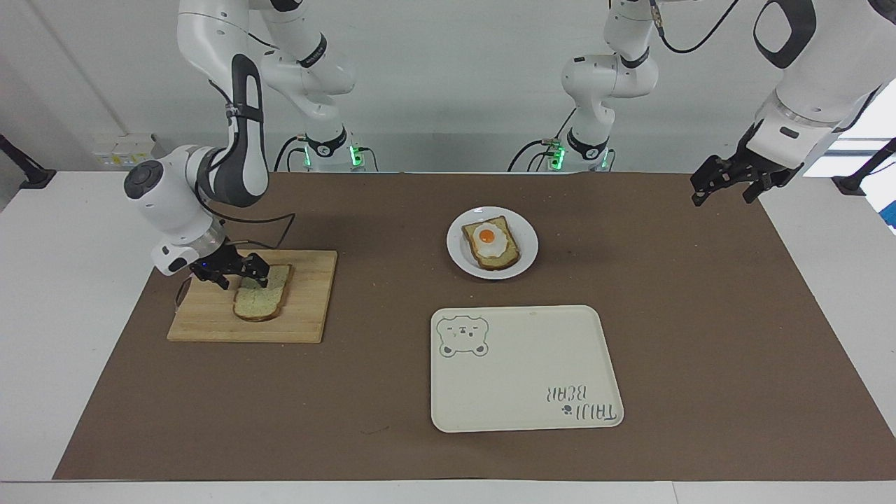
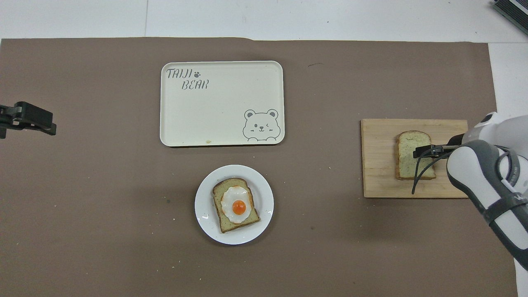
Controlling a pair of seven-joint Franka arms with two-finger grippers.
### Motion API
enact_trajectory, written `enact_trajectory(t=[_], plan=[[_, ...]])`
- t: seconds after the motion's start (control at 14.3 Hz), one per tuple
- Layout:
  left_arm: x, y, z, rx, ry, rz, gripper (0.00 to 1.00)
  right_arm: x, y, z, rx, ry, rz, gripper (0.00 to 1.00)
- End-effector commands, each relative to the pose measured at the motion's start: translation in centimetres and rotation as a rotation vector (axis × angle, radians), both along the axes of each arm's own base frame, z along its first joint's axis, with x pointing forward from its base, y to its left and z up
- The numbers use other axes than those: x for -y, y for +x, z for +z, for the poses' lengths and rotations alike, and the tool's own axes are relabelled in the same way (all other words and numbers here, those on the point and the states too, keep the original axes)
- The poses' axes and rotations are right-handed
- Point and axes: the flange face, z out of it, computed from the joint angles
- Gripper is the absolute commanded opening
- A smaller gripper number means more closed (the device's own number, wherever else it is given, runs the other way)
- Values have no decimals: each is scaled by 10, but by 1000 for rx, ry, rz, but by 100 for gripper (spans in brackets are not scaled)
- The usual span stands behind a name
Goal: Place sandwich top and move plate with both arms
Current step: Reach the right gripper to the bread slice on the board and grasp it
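Note:
The sandwich top is a plain speckled bread slice lying flat on a wooden cutting board at the right arm's end of the table. It also shows in the overhead view. My right gripper is low over the slice's edge, fingers open, one finger over the bread; in the overhead view it covers part of the slice. The small white plate holds a bread slice topped with a fried egg. My left gripper waits open and empty, raised over the mat's edge at the left arm's end.
A cream rectangular tray with a bear drawing lies farther from the robots than the plate; it also shows in the overhead view. A brown mat covers the table. A black cable loops from the right wrist over the board.

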Motion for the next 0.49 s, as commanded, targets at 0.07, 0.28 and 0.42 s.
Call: enact_trajectory(t=[0.07,0.28,0.42], plan=[[-2,-7,4,-7,0,6,100,4,-6,-13,13,15,6,100],[-2,-7,4,-7,0,6,100,4,-6,-17,4,17,7,68],[-2,-7,3,-8,0,6,100,-1,-5,-18,-2,19,17,23]])
